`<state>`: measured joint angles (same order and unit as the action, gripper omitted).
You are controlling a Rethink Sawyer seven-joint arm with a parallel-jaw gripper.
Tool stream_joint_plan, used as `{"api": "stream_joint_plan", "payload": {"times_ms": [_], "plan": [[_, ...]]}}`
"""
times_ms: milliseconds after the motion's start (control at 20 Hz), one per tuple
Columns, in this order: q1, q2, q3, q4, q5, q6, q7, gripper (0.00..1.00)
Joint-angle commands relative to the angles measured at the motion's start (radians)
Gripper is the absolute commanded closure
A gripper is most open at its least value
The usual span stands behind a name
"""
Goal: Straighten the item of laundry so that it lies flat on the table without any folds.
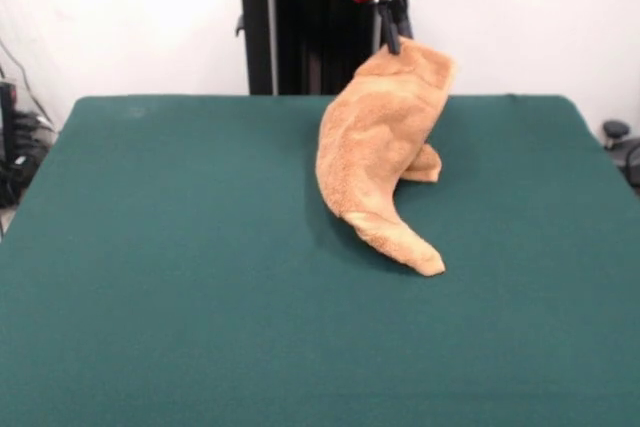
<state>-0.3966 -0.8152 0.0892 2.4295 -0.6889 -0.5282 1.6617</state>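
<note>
The orange-tan towel [375,147] hangs from my gripper [391,44] above the far middle of the green table [180,277]. The gripper is shut on the towel's top edge, under the red wrist. The towel drapes down in a bunched, folded shape. Its lower end [410,247] trails onto the table toward the front, and a small corner [425,164] sticks out on the right.
The robot's black pedestal [290,32] stands behind the table's far edge. Cables and dark equipment [15,147] sit off the table's left side, and a dark object [620,142] sits off its right side.
</note>
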Motion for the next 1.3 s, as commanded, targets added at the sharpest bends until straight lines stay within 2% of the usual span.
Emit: {"api": "stream_joint_plan", "payload": {"times_ms": [50, 150, 250, 400, 550, 750, 1000, 1100, 1300], "plan": [[-0.04, -0.11, 0.171, 0.084, -0.004, 0.158, 0.19, 1.0], [-0.081, -0.163, 0.226, 0.12, 0.003, 0.194, 0.191, 1.0], [-0.147, -0.231, 0.323, 0.168, 0.022, 0.241, 0.198, 1.0], [-0.295, -0.325, 0.537, 0.253, 0.074, 0.301, 0.2, 1.0], [-0.427, -0.355, 0.712, 0.301, 0.122, 0.315, 0.191, 1.0], [-0.6, -0.339, 0.922, 0.336, 0.152, 0.282, 0.187, 1.0], [-0.858, -0.307, 1.319, 0.363, 0.325, 0.362, 0.125, 1.0], [-0.948, -0.272, 1.424, 0.353, 0.365, 0.418, 0.082, 1.0], [-1.062, -0.199, 1.503, 0.328, 0.362, 0.501, 0.019, 1.0]]}}
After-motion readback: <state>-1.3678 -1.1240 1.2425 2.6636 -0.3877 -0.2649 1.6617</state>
